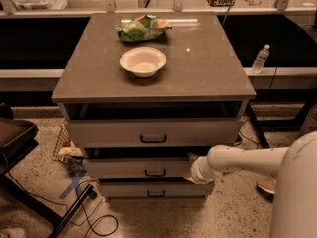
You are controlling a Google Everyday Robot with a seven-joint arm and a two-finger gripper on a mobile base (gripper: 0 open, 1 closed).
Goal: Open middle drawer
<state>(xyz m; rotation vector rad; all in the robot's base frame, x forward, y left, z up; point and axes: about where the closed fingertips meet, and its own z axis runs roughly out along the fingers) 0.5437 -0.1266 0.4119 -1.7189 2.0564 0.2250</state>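
White bowl (143, 61), green bag (143, 29) on cabinet top (213, 68); water bottle (260, 58) right

On the cabinet top (213, 78) the bowl (143, 61) sits left of centre, with the snack bag (143, 28) at its 12 o'clock, near the back edge. Under the top, three drawers stack, the top drawer (109, 132) over the middle drawer (119, 168) over the bottom drawer (129, 191). The gripper (190, 176) is at the 3 o'clock end of the middle drawer's front, its arm (247, 160) coming in from 3 o'clock. A water bottle (260, 58) stands off the cabinet's 2 o'clock corner.
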